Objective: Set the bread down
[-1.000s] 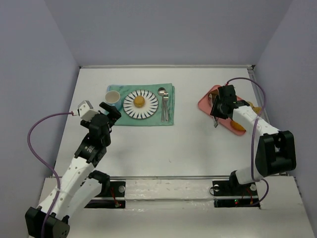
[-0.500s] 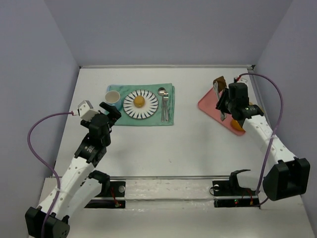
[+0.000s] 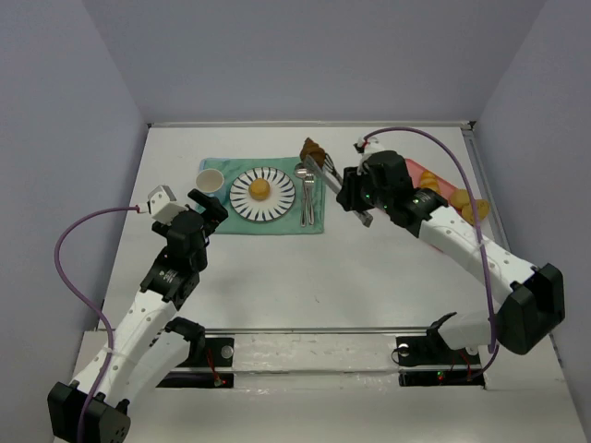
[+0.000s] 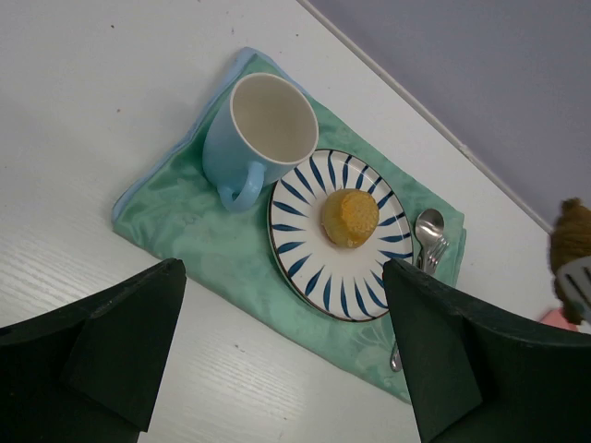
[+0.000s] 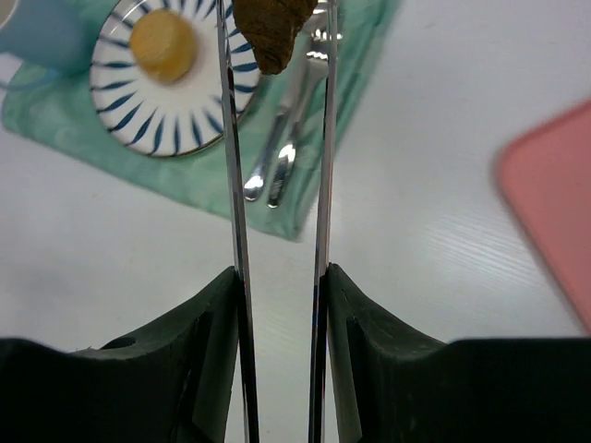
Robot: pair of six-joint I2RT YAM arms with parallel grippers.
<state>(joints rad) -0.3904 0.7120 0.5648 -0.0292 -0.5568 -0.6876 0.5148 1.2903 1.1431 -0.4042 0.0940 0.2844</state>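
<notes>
My right gripper [image 3: 356,197] is shut on metal tongs [image 3: 334,175], which pinch a brown piece of bread [image 3: 314,149]. The bread hangs in the air above the spoon and fork, just right of the blue-striped plate [image 3: 277,205]. In the right wrist view the tongs [image 5: 323,166] run up from my gripper [image 5: 279,277] to the bread [image 5: 272,28] near the plate's rim [image 5: 120,129]. My left gripper [image 3: 209,209] is open and empty, hovering near the green cloth's front left corner. Its view [image 4: 282,272] shows the bread [image 4: 572,242] at the right edge.
The plate holds a yellow bun [image 3: 260,189] and lies on a green cloth [image 3: 314,222], with a light blue cup [image 3: 210,180] on its left and a spoon and fork [image 3: 306,192] on its right. A pink tray [image 3: 421,172] with orange rolls [image 3: 467,209] sits at the right.
My right arm has lifted the bread in the tongs off the pink tray and carried it left to above the cutlery beside the plate. The left arm has hardly moved.
</notes>
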